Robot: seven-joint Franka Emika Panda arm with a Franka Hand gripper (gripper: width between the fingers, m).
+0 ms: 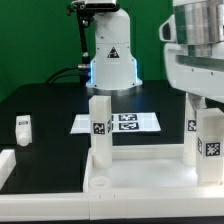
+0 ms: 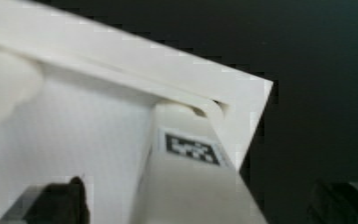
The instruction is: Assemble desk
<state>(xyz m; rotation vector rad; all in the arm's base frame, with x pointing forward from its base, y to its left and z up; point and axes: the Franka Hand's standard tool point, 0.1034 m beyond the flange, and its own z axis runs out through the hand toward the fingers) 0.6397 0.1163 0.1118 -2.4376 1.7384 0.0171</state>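
Hovering over the upright leg (image 1: 208,135) at the exterior view's right corner of the tabletop slab (image 1: 140,172), the gripper (image 2: 202,206) seems spread, the leg's long axis pointing straight up between its fingers (image 2: 59,200).

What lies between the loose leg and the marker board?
Only bare black table lies between the loose leg and the marker board, as the exterior view shows.

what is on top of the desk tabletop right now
Three legs stand upright on the tabletop: one leg toward the exterior view's left, two more legs under the arm. How they join it is hidden.
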